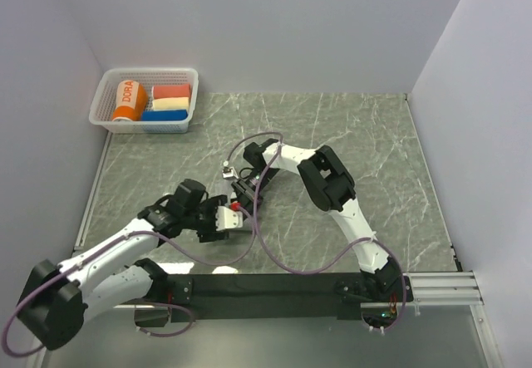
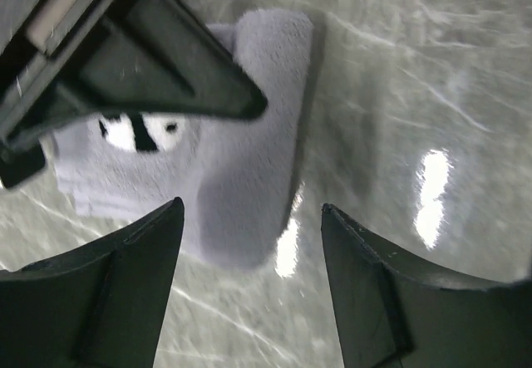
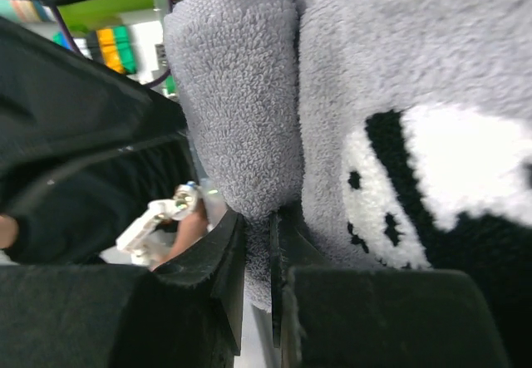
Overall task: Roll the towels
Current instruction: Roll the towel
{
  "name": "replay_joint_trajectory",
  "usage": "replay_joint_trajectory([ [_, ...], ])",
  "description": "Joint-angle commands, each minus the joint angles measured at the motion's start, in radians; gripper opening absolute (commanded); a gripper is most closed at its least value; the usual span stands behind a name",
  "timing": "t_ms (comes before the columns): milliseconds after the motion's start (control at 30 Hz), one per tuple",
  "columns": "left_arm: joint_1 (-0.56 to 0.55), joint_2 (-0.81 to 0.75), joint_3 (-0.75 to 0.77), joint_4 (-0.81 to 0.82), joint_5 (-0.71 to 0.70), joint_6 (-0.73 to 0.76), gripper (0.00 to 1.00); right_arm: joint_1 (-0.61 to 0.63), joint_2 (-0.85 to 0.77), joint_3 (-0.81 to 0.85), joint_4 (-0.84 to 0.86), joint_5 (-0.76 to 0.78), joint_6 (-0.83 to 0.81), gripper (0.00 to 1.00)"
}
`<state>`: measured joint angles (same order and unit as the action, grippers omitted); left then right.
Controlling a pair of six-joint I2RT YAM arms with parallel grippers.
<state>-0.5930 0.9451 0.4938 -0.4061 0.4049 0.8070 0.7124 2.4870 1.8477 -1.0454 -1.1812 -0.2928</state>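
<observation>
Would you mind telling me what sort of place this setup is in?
Probably a lab robot test cell: plain white walls box in a marble-patterned tabletop, two arms are bolted to a rail at its near edge, and a white basket holds rolled towels.

White-shelled left arm and right arm with black joints, looped purple cables, black wedge-shaped gripper fingers, black base rail at 6 o'clock.

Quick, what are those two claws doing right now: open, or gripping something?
Left gripper: open, holding nothing.
Right gripper: closed on an edge of the grey towel.
</observation>
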Motion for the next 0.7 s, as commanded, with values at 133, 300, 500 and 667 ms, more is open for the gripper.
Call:
replay_joint_trajectory([
  [133,-0.125,0.162,0.000,0.193,-0.158,-0.003,0.65,-0.001,0.095,-0.012,0.033,0.212,0.006,0.00],
  [300,-0.131,0.342,0.019,0.133,-0.210,-0.046,0.22,-0.022,0.064,-0.027,0.051,0.230,0.023,0.00],
  [500,-0.123,0.353,0.054,0.000,-0.104,-0.063,0.01,-0.074,-0.057,-0.061,0.099,0.227,0.075,0.21],
  [667,-0.045,0.524,0.198,-0.251,0.061,0.004,0.01,-0.163,-0.284,-0.146,0.220,0.242,0.173,0.37],
])
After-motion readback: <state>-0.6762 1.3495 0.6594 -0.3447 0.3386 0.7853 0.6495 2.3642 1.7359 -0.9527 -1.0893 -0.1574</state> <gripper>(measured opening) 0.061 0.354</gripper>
